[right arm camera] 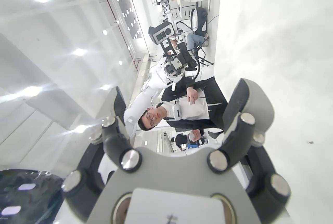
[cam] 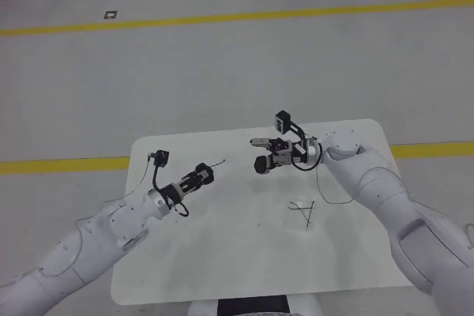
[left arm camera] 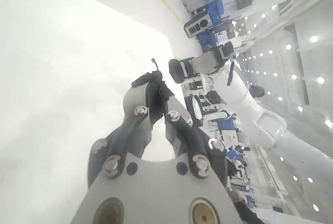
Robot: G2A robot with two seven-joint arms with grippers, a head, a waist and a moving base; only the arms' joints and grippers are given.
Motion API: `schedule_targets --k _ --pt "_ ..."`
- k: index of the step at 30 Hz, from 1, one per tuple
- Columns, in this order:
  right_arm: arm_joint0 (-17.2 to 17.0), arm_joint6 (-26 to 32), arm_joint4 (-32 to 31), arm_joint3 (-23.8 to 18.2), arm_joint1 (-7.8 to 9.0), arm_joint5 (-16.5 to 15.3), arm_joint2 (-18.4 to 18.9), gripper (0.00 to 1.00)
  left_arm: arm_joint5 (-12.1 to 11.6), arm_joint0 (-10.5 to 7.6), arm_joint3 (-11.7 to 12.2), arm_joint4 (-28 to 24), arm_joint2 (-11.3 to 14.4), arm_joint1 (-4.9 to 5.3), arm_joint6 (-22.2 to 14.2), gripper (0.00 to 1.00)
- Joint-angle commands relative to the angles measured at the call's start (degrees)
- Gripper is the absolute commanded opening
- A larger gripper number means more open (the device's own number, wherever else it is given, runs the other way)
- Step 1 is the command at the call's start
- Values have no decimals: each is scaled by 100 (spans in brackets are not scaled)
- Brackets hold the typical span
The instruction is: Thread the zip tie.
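Zip tie (left arm camera: 155,64) held aloft over the white table (cam: 221,261): my left gripper (left arm camera: 154,80) is pressed together on the thin black strap, and a short curled end pokes out beyond the pads toward the right gripper (right arm camera: 180,92); that one hangs opposite, near but apart, its jaws spread wide with nothing between them. A few spare ties (cam: 302,209) lie in a loose tangle on the table nearer the right arm, untouched. From my seat I judge the threading not yet begun: no loop is formed; I cannot tell from these views whether the end sticking out is the tail or the locking head, and that has to be settled first. To do this step well, I would bring the spread gripper in square to the free end and level with it; I would close near the tip so the strap cannot bow away; then the two ends need lining up on one axis, with a slow, straight feed. The strap looks limp and springy, so a short free length seems safer than a long reach; the exposed stub is small, and a missed grasp looks like the main risk.
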Motion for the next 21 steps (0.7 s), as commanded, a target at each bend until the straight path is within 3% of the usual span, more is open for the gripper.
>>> schedule_targets --k 1,5,9,17,21 --pt "20 183 45 119 -52 -56 -8 100 0 153 -19 -99 -300 7 -501 0" --pt "59 454 118 323 -175 -173 -47 100 0 475 23 -300 -813 -46 -1192 0" --pt "78 530 208 446 -248 -194 -51 100 0 712 205 -693 -1273 -178 -1898 0" --pt "78 530 208 446 -248 -194 -51 100 5 722 197 -732 -1269 -182 -1892 0" --pt "-90 427 160 214 -223 -207 42 100 0 771 251 -1484 -1303 -227 -2346 0"
